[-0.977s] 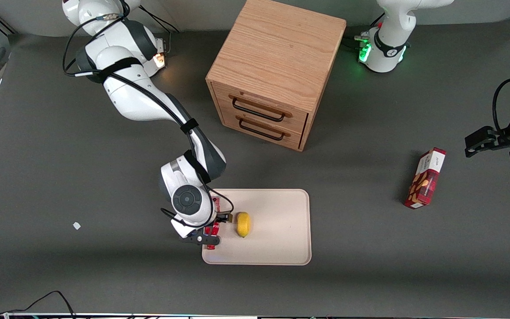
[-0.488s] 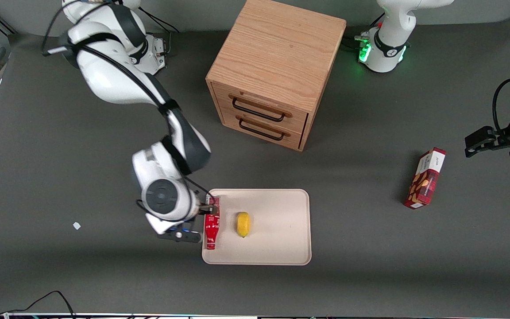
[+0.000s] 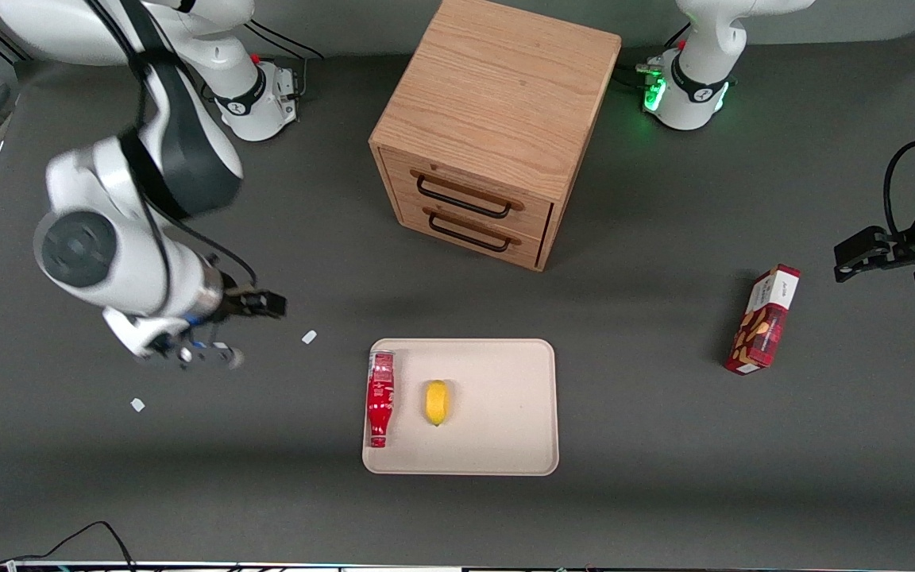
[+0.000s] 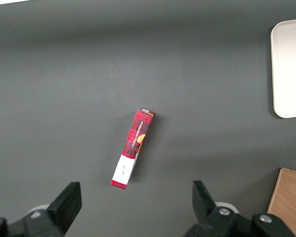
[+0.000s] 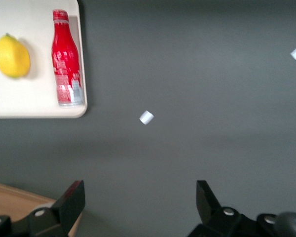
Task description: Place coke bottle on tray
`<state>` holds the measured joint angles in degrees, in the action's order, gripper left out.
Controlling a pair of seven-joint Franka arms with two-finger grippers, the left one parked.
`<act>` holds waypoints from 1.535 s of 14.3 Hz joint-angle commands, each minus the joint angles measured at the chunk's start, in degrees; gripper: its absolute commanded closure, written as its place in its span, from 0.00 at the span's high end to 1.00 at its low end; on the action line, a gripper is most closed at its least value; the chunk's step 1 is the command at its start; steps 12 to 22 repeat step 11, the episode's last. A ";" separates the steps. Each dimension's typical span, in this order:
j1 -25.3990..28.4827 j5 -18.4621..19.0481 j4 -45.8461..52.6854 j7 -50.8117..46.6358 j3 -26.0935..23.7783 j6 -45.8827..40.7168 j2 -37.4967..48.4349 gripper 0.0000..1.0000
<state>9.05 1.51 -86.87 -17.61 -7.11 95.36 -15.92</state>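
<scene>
The coke bottle (image 3: 380, 397) lies flat on the cream tray (image 3: 497, 429), along the tray's edge toward the working arm's end, cap nearer the front camera. It also shows in the right wrist view (image 5: 65, 59), on the tray (image 5: 34, 101). My gripper (image 3: 247, 330) hangs above bare table well away from the tray, toward the working arm's end. It is open and empty; in the right wrist view (image 5: 140, 200) its fingers stand wide apart with only grey table between them.
A yellow lemon (image 3: 436, 402) lies on the tray beside the bottle. A wooden drawer cabinet (image 3: 497, 127) stands farther from the front camera than the tray. A red snack box (image 3: 763, 322) lies toward the parked arm's end. Small white scraps (image 3: 309, 337) lie on the table.
My gripper has let go of the bottle, risen and swung away toward the working arm's end. The bottle stays lying on the tray.
</scene>
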 commanded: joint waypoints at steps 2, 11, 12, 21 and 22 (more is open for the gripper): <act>1.49 -3.71 -18.04 11.26 9.46 2.20 18.43 1.00; 2.81 -2.74 -19.21 17.61 15.99 0.36 23.21 1.00; 2.81 -2.74 -19.21 17.61 15.99 0.36 23.21 1.00; 2.81 -2.74 -19.21 17.61 15.99 0.36 23.21 1.00; 2.81 -2.74 -19.21 17.61 15.99 0.36 23.21 1.00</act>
